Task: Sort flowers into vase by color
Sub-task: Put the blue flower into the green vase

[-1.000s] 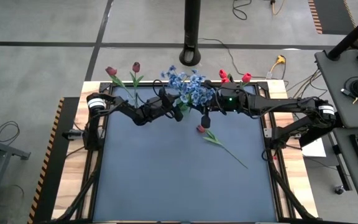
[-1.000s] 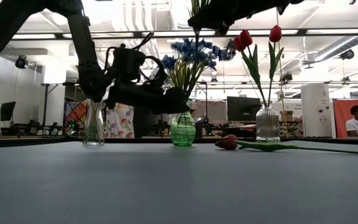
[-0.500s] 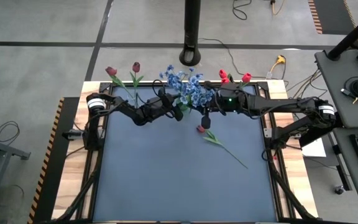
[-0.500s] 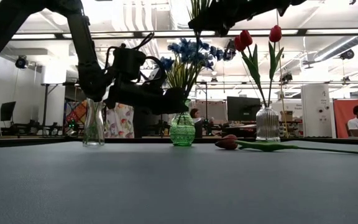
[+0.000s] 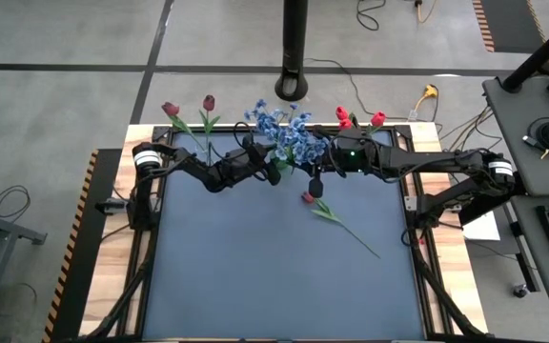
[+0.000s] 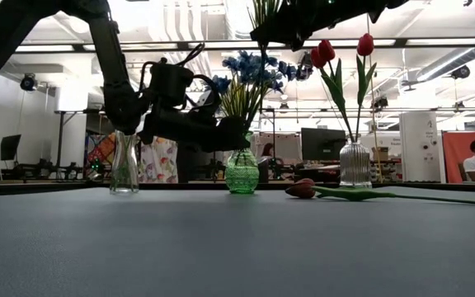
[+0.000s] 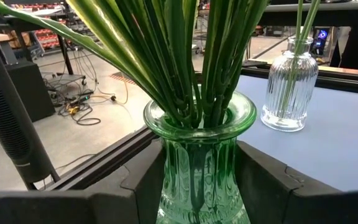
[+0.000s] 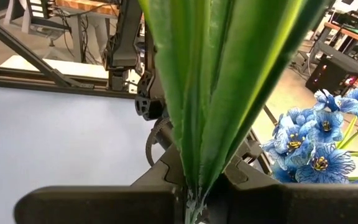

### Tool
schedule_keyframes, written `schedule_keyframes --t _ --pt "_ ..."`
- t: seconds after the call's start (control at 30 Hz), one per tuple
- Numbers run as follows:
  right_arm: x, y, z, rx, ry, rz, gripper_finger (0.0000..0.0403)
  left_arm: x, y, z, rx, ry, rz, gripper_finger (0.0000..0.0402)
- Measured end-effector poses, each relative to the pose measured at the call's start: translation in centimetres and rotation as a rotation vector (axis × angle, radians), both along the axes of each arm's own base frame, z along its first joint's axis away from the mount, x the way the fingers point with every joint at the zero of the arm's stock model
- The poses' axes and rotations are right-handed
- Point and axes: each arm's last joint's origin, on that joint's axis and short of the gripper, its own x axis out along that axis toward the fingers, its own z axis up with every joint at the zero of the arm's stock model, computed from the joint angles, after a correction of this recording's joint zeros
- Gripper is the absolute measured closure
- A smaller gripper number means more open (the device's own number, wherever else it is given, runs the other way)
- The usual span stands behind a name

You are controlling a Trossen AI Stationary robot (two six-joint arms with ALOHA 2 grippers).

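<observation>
At upper centre, the left tool (image 7: 194, 186) grips the fragile green vase (image 7: 199, 155); the right tool (image 8: 191, 193) pinches light, springy stems (image 8: 219, 93).

Blue sprigs (image 5: 282, 131): bunched upright in green vase (image 6: 242, 172), top centre of the high view.
Red tulips (image 5: 355, 118): upright in clear vase (image 6: 355, 164), upper right of centre.
Maroon tulips (image 5: 189, 108): stems in clear vase (image 6: 124, 163), upper left.
Loose tulip (image 5: 308, 197): lying flat on the counter, centre; stem (image 5: 349, 232) running toward lower right.
</observation>
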Motion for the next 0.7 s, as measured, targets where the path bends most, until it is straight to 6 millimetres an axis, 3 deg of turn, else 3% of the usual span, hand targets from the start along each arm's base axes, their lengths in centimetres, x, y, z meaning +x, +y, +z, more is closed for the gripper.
schedule_keyframes --t 0.7 --pt "-0.03 0.00 -0.46 -0.003 -0.020 0.000 0.0380 -0.03 0.00 -0.08 -0.013 -0.004 0.003 0.0240"
